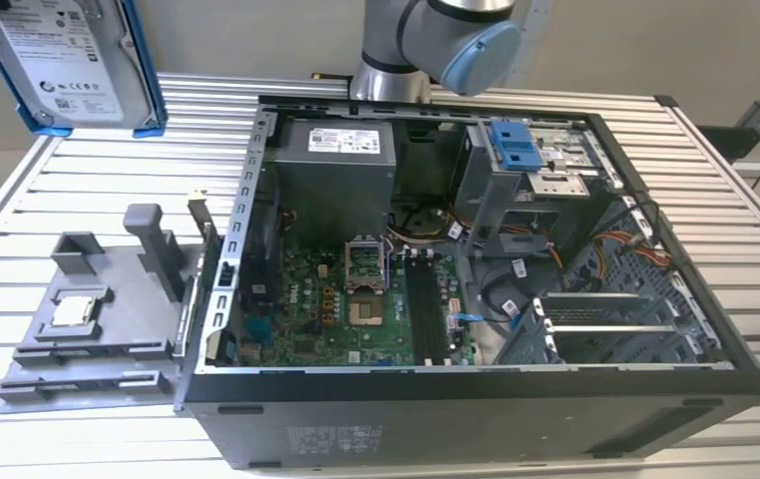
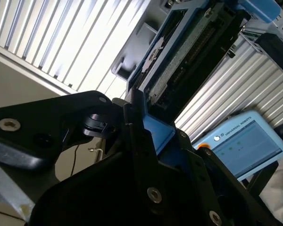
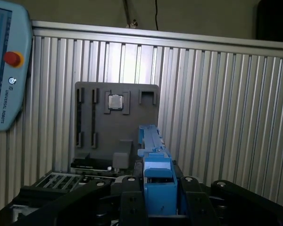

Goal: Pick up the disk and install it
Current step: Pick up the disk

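The disk, silver-grey with a white label and a blue carrier rail, hangs upright in the air above the table's far corner on the exterior view's left. In the first wrist view my gripper is shut on the disk's blue rail, with a black finger on either side. The second wrist view shows the disk edge-on, sticking out from between the gripper jaws. The disk is well clear of the open computer case.
The case lies on its side on the slatted metal table, with a grey drive cage and blue latch at its far end. A grey fixture holding a small processor chip sits beside the case. A teach pendant lies nearby.
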You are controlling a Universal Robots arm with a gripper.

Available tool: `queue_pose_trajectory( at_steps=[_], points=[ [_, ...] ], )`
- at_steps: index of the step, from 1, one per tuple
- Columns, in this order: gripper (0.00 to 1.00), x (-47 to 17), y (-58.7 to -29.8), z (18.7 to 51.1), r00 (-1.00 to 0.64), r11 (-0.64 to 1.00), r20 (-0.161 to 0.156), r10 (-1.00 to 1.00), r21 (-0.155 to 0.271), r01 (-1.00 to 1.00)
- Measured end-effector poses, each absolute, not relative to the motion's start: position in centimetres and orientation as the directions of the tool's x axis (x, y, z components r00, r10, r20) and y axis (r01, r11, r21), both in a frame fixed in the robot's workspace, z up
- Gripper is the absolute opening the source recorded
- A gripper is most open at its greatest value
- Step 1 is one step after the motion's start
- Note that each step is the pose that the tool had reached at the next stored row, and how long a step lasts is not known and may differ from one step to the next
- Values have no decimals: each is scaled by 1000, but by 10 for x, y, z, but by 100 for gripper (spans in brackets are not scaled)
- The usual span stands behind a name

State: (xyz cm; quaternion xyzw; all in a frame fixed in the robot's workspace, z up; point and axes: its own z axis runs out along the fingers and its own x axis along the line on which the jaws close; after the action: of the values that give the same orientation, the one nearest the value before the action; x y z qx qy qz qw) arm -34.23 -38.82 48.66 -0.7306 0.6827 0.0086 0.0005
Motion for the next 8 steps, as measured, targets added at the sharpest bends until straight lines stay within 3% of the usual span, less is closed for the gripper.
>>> queue_pose_trajectory(
  at_steps=[8],
  points=[
    [0, -341, -388, 487, 68, -68, -13, -998, 11, -998]
  ],
)
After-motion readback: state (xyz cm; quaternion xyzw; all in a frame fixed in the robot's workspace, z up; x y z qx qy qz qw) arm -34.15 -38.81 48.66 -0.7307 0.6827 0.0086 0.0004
